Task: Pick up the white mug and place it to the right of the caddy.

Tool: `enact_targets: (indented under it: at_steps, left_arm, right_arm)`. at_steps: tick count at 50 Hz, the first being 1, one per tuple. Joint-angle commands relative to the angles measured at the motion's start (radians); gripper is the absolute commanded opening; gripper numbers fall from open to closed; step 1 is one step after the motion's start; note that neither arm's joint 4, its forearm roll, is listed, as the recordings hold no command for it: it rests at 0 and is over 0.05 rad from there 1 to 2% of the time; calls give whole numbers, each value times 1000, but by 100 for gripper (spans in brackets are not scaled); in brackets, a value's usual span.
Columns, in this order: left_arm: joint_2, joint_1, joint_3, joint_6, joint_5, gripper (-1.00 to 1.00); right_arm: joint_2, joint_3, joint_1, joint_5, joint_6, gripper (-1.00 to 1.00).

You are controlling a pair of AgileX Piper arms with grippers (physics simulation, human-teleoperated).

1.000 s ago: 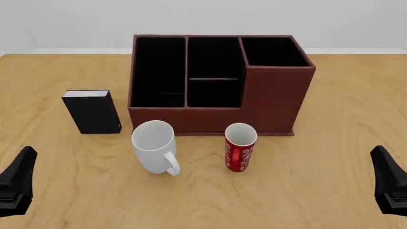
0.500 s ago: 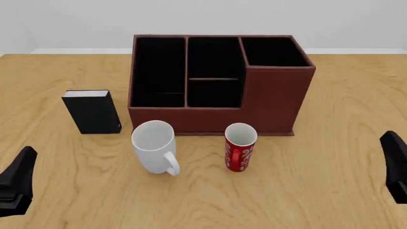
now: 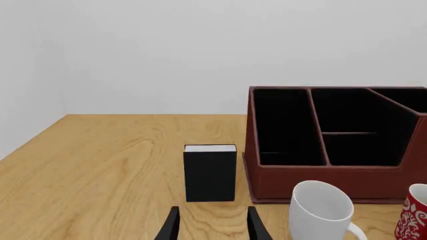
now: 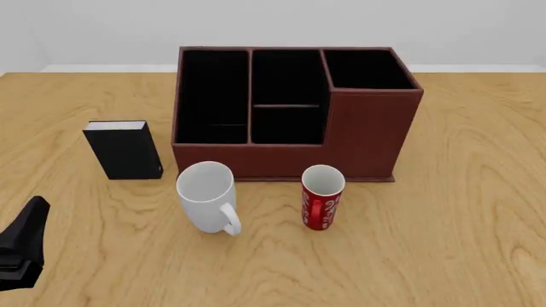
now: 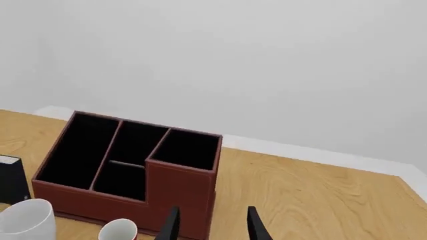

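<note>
White and upright, the mug (image 4: 206,196) stands just in front of the caddy (image 4: 290,115), left of the red mug (image 4: 323,196), its handle turned toward us. Only the left gripper (image 4: 23,252) shows in the front view — low at the near left corner, well apart from the mug, which lies ahead and to its right. Its wrist view shows parted, empty fingers (image 3: 171,227). The right gripper (image 5: 211,227) appears only in its own wrist view — likewise open, looking down on the caddy
</note>
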Motion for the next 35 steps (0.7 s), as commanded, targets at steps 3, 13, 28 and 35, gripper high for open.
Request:
enact_targets:
  at_steps: [3,13,28,35]
  left_arm:
    - [0,0,0,0,0,100]
    - [0,0,0,0,0,100]
    - [0,0,0,0,0,100]
    - [0,0,0,0,0,100]
  right_arm:
    - [165,-200,88,94,-74,100]
    - [260,-324,141,146,-154,100]
    - [370,-389,194,142,-238,100]
    - [444,-414,246,132,-252,100]
